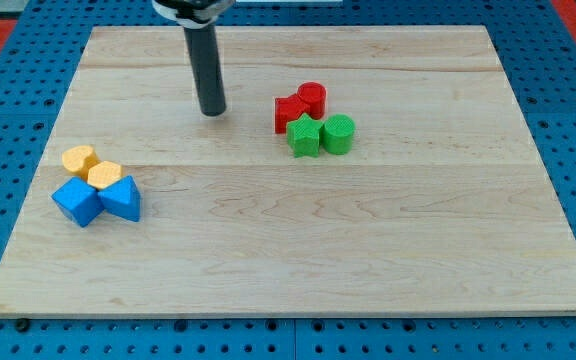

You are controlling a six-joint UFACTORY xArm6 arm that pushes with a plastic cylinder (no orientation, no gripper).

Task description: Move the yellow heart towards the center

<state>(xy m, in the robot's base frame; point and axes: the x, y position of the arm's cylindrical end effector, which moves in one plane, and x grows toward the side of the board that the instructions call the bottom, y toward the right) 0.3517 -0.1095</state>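
Note:
Two yellow blocks sit touching at the board's left side. The one nearer the view's top looks like the yellow heart. The other (79, 158) looks like a hexagon. A blue cube (76, 202) and a blue triangle (123, 198) touch them from below. My tip (212, 113) rests on the board near the view's top, well up and to the right of the yellow blocks and apart from every block.
A red star (289, 112) and a red cylinder (313, 97) sit right of my tip, with a green star (304, 136) and a green cylinder (338, 133) just below them. The wooden board (368, 250) lies on a blue pegboard.

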